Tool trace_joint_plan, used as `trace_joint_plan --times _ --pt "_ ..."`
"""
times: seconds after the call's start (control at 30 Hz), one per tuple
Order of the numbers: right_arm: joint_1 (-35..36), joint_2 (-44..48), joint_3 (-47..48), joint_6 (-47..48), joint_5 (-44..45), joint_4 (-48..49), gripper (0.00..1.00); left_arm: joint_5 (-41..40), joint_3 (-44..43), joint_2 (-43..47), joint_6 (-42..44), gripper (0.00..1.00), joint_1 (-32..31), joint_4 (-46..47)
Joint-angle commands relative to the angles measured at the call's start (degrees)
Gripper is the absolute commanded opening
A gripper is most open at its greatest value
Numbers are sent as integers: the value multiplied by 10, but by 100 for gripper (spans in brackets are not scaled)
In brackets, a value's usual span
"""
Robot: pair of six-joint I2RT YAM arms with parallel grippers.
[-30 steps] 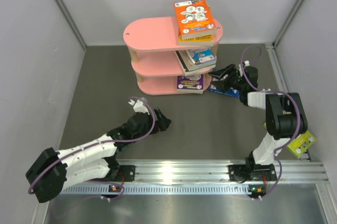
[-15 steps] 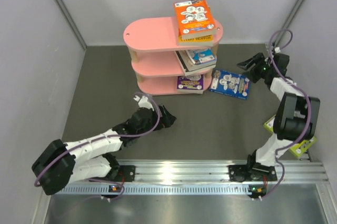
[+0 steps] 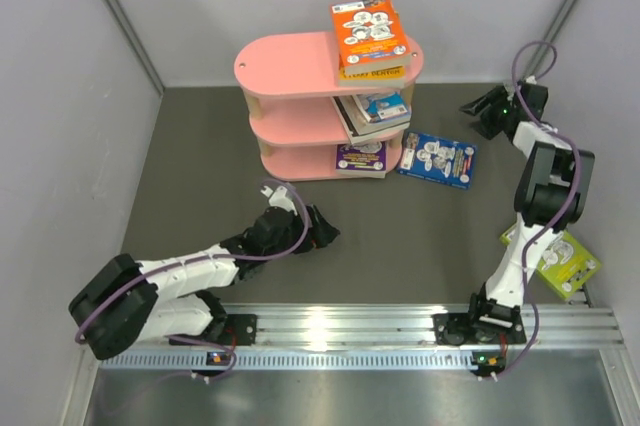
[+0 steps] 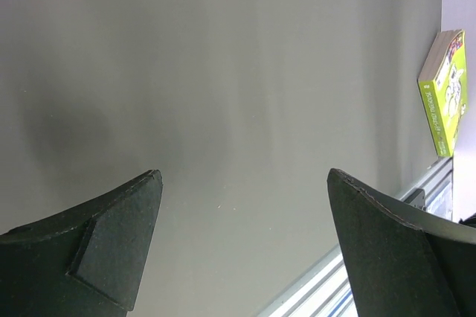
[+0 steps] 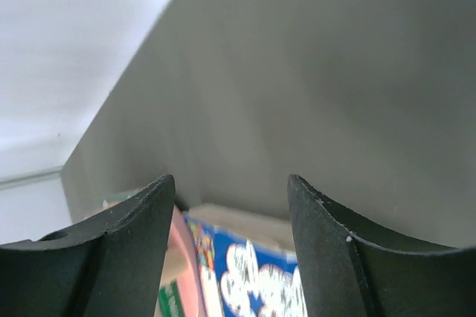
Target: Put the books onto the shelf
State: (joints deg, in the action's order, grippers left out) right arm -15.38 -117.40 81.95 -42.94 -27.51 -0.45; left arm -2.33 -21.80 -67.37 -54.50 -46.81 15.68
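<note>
The pink shelf (image 3: 290, 66) stands at the back of the table. An orange book (image 3: 370, 31) lies on its top board over a yellow-spined one, more books (image 3: 375, 111) fill the middle tier, and a purple book (image 3: 362, 158) sits on the bottom tier. A blue book (image 3: 437, 160) lies flat on the table right of the shelf and also shows below my right gripper (image 5: 230, 183), which is open and empty. That gripper (image 3: 480, 111) hovers at the far right, apart from the blue book (image 5: 260, 280). My left gripper (image 3: 325, 231) is wide open over bare table (image 4: 243, 175).
A lime book (image 3: 560, 258) lies at the right wall beside the right arm's base, also seen in the left wrist view (image 4: 446, 90). A metal rail (image 3: 330, 326) runs along the near edge. Grey walls close in the left, back and right sides.
My right gripper has drawn back from the blue book beside the shelf to the far right corner, leaving the book flat on the table. The left gripper has crept slightly right.
</note>
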Motion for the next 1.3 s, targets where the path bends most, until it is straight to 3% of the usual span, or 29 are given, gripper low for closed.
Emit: trace_joint_plan --times 0.0,0.2,0.5,0.67,0.83,0.93,1.13,1.27 --pt "3 -54 87 47 29 -50 61 11 11 -12 -1 97 3 55" --pt "16 -108 117 94 53 -125 59 21 18 -37 -8 97 3 88" --pt "107 -28 -4 127 75 -151 57 37 36 -19 -15 96 2 102" --pt "193 107 -195 102 92 -126 55 34 57 36 -29 96 1 88" --pt "313 292 -447 -8 91 -69 55 11 89 129 -38 96 2 42" --pt "373 406 -520 -52 120 -98 55 -8 98 177 -32 97 1 1" --pt "380 582 -489 -27 223 -242 63 -1 120 200 -53 96 0 -18" --pt "378 595 -435 29 273 -325 71 0 131 180 -80 95 -41 3"
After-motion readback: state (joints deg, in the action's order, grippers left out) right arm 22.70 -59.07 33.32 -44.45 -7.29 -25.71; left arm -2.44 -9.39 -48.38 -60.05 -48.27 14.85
